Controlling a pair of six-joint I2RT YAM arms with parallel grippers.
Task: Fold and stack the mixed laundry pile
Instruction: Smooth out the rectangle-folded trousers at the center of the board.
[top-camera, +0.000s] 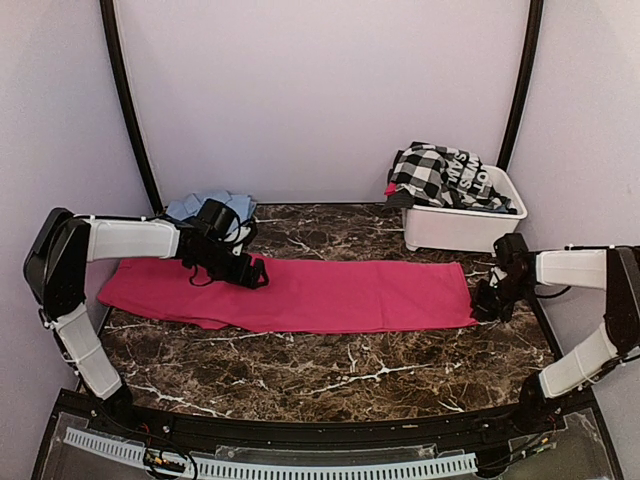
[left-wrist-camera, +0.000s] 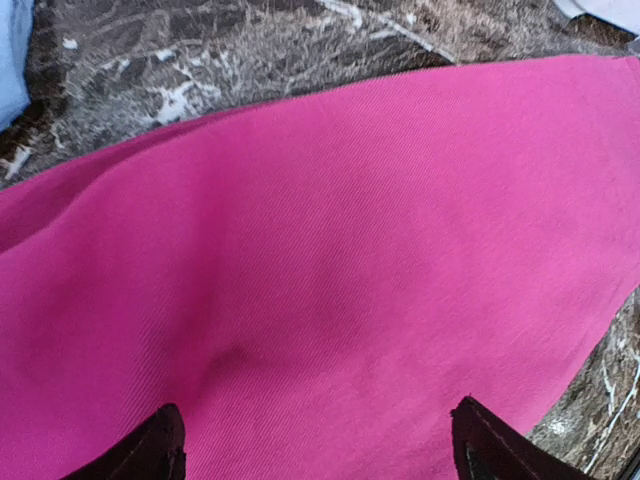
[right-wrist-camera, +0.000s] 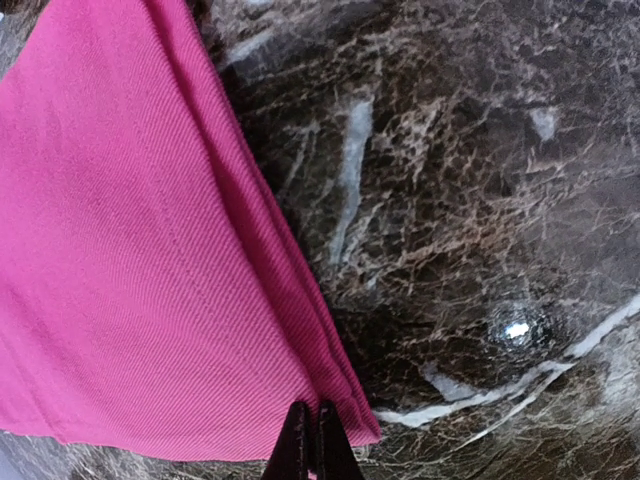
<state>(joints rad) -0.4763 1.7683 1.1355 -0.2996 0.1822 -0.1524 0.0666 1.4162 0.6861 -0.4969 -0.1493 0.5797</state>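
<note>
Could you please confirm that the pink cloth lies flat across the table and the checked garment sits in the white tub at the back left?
Not quite: the white tub holding the checked garment stands at the back right, as the top view shows. The pink cloth does lie flat across the table.

The left arm (top-camera: 130, 240) reaches in from the left with its forearm level and its wrist tipped down. The left pincer (left-wrist-camera: 318, 445) sits low, its two fingers spread wide apart. The right arm (top-camera: 570, 268) comes in from the right, and the right pincer (right-wrist-camera: 312, 445) points down with its fingers pressed together.
</note>
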